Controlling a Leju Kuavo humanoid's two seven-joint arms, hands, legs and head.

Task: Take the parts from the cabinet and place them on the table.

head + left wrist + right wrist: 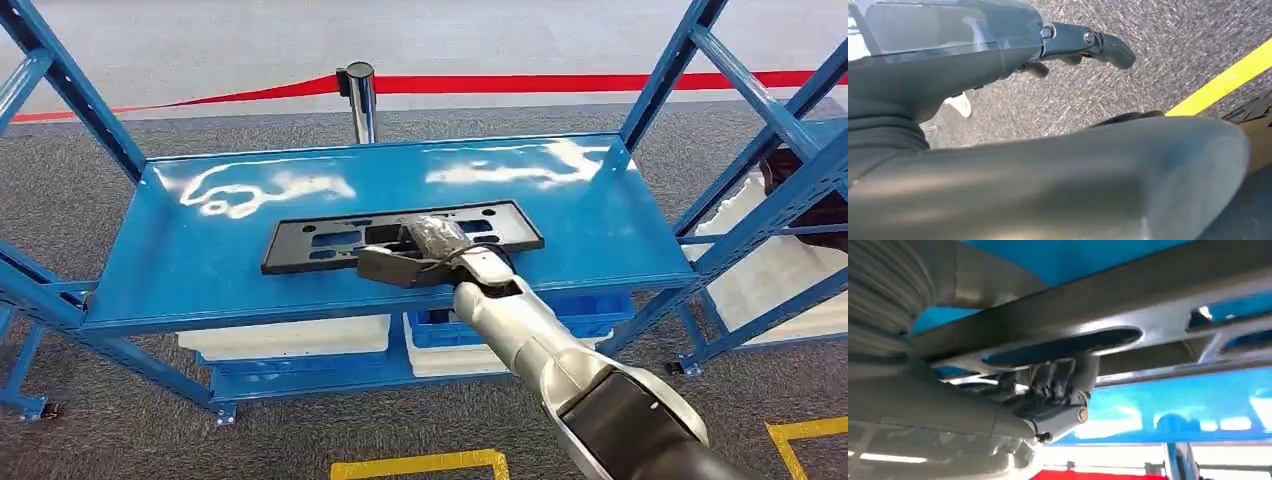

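I am looking down at a glossy blue metal shelf [200, 260] in a blue rack [70, 105], with ceiling light glaring off it in white patches at eleven and one o'clock. The floor around is grey carpet [110, 430]. A red strip [560, 83] runs across it at twelve o'clock, beyond a chrome post with a black cap [359, 95]. Yellow floor tape [420, 464] lies at six o'clock, with another piece at five.

I can read no writing or labels anywhere.

The black plastic part [330, 238], a long flat panel with cut-out slots, lies at the centre of the shelf. My right robot hand [415, 252] is on its near edge, and in the right wrist view the dark fingers [1058, 382] curl around that edge, gripping it. The silver right arm [540, 350] comes in from five o'clock.

In the left wrist view, my left robot hand [1083, 45] hangs over the carpet holding nothing, with its fingers loosely extended.

Below the shelf, white foam blocks [285, 338] and a blue crate [450, 325] sit on the lower level. A second blue rack [780, 190] stands at three o'clock with white sheeting [770, 270] under it.
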